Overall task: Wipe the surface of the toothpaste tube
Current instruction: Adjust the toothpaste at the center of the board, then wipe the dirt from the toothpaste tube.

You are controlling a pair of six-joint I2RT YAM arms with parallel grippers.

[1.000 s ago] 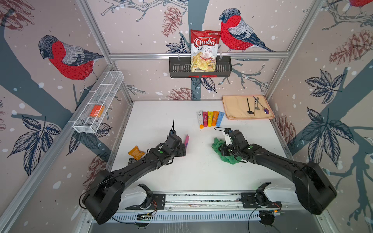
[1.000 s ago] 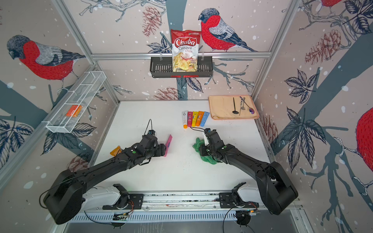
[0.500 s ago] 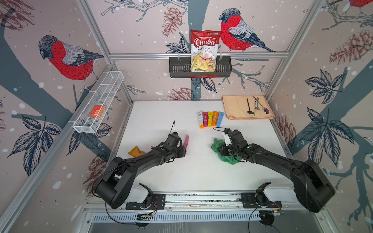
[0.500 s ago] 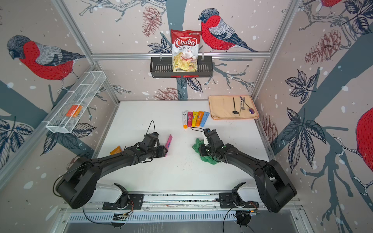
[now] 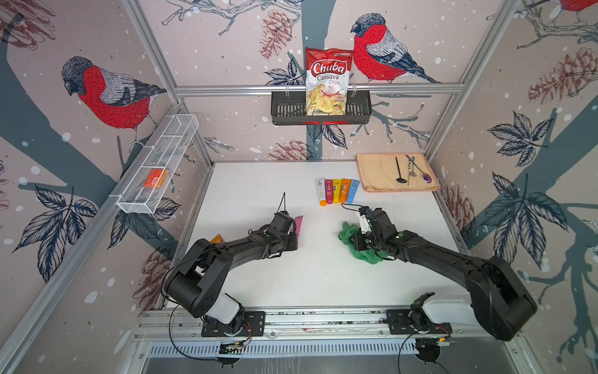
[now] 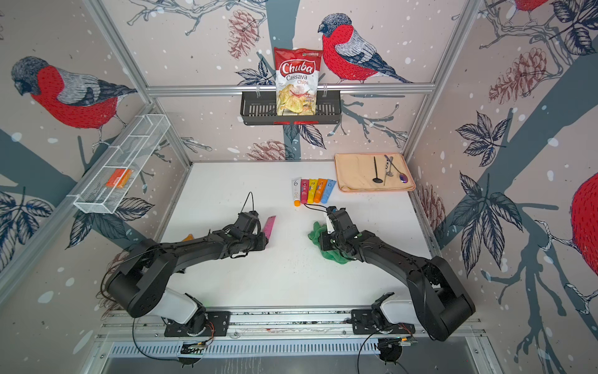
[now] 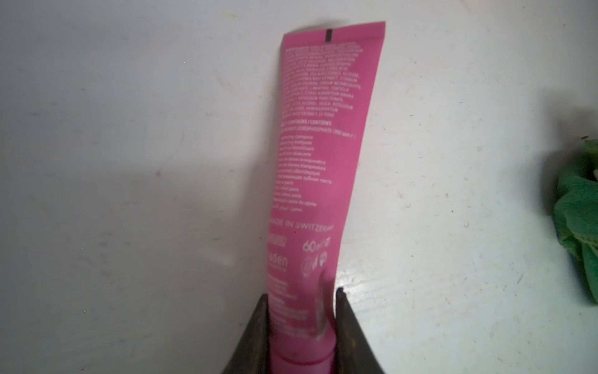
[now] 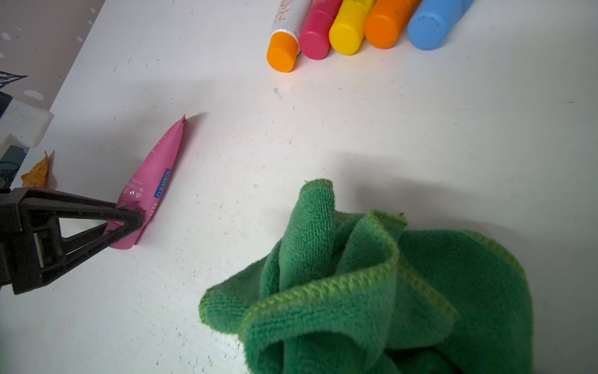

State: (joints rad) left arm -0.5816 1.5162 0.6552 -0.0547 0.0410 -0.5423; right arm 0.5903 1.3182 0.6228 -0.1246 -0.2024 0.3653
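So: left jaws were clamped on the pink toothpaste tube (image 7: 318,168) at its cap end, one each side. Tube lay on the desk (image 5: 259,194), left of centre, crimped tail pointing far. Right jaws were clenched, by the look of it on a bunch of the green cloth (image 8: 372,285), right of centre, well apart from the tube.

Risks as I read them: grip sat on the rounded shoulder, glossy soft plastic, so wipe pressure could pivot the tube or slip it out. Hard squeeze there could dent it or push paste at the cap. Long flat tail was unsupported; it would flex under the cloth. Cloth was looped microfibre with a stitched hem, wadded in loose folds; one could catch the crimp corner. Row of five capped tubes (image 8: 348,32) sat just far of the cloth; a wide swing could knock them.
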